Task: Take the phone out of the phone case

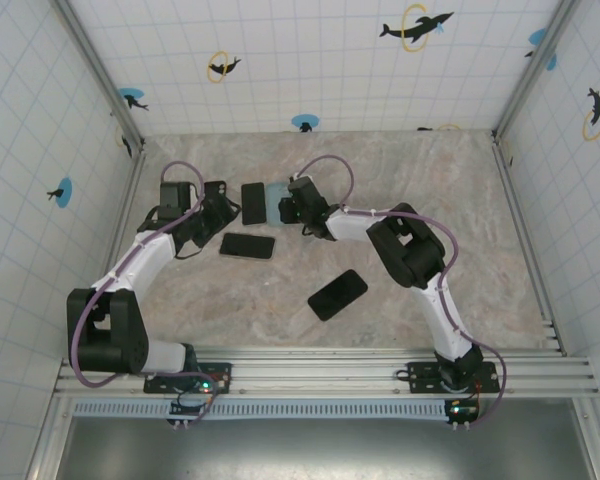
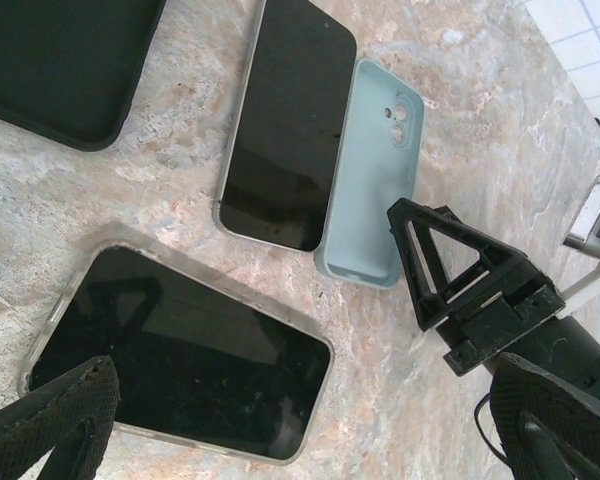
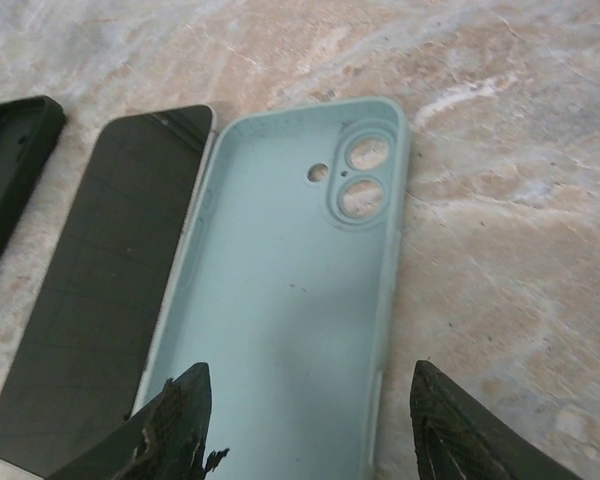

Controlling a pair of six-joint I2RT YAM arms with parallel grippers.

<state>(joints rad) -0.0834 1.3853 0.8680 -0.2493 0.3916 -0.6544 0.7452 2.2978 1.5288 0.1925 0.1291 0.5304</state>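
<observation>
**Inspector:** State of the left gripper (image 1: 208,214)?

**Assistant:** Spread wide and empty. Both fingers (image 2: 50,425) stand clear of the table (image 2: 480,110). A clear-cased phone (image 2: 180,350) lies flat and screen up just ahead of them, between their tips.

**Inspector:** Further out from that gripper?

**Assistant:** A dark case (image 2: 60,60) lies ahead and to its left. Straight ahead is the phone (image 2: 285,120), bare and screen up. The blue case (image 2: 375,180) lies ahead and to the right.

**Inspector:** Phone relative to case?

**Assistant:** It is out of the case. The two lie side by side along their long edges, the phone to the left as seen from the right gripper. The case is open side up, its inside bare and both lens holes showing.

**Inspector:** Right gripper (image 3: 310,400)?

**Assistant:** Partly spread and pinching nothing. Its fingers (image 3: 175,425) straddle the near end of the case. The left one is over the seam between phone and case; the right one is just outside the case's right edge. I cannot tell whether either touches it.

**Inspector:** Anything else?

**Assistant:** A third phone (image 1: 337,294) lies behind the right gripper, well apart.
</observation>
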